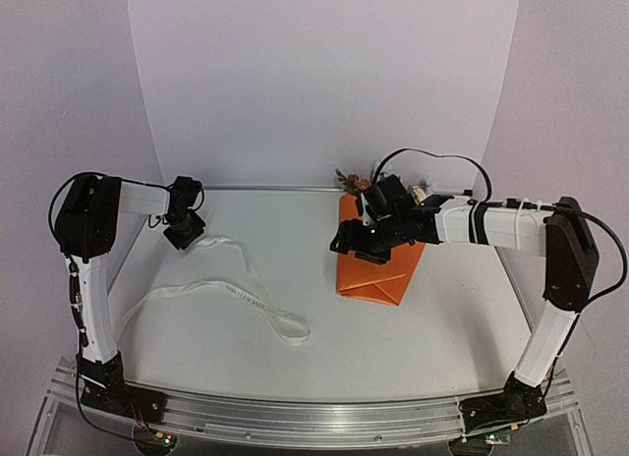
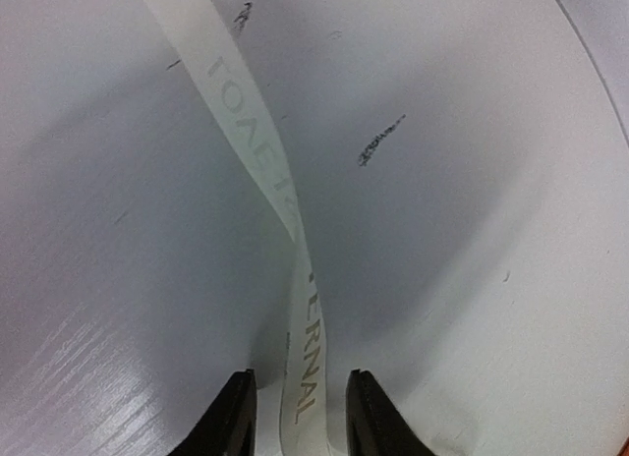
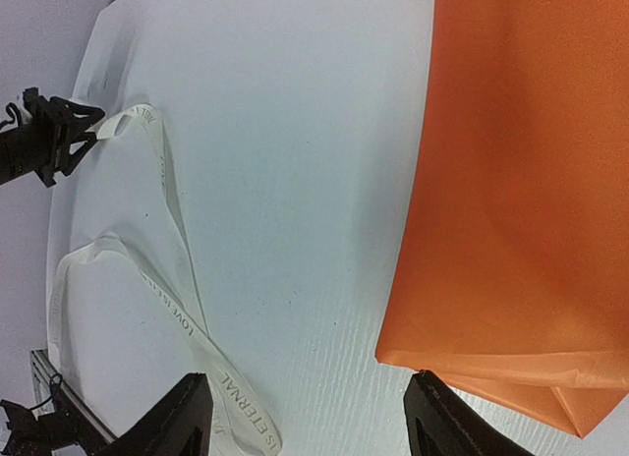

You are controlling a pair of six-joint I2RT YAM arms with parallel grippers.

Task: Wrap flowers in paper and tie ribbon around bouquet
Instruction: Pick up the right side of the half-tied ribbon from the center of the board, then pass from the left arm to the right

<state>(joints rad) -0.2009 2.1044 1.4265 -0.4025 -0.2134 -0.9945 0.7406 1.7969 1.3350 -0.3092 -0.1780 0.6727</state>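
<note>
Over on the left, the left gripper (image 1: 187, 230) hangs low over the far-left part of the bench (image 1: 246, 368), well apart from the paper. Its fingers (image 2: 231, 417) stand a little apart, and the ribbon (image 2: 246, 132) runs straight between them. From its wrist view a thin sliver of bench shows on either side of the strip, so the tips are not pinching it. One end of the ribbon (image 1: 228, 290) rises to that gripper. From there it winds in loose, flat curves rightward and toward the near side, looping back near the middle of the bench and running on to the left edge. Faint printed letters show along it, and there is a twist just beyond the fingers.

Right of centre lies the bouquet (image 1: 378, 274), an orange paper wrap resting flat on the bench. Its flowers (image 1: 356, 183) poke out at the far end, against the back wall. The right gripper (image 1: 352, 242) hovers above the left edge of the wrap with its fingers (image 3: 177, 417) spread wide and nothing between them. In its wrist view bare bench and a bend of the ribbon show through the gap, and the orange paper (image 3: 511, 181) sits just beside the right-hand finger. The ribbon (image 3: 169, 186) lies off toward the other finger, and the left gripper (image 3: 93, 122) shows small at its far tip.
</note>
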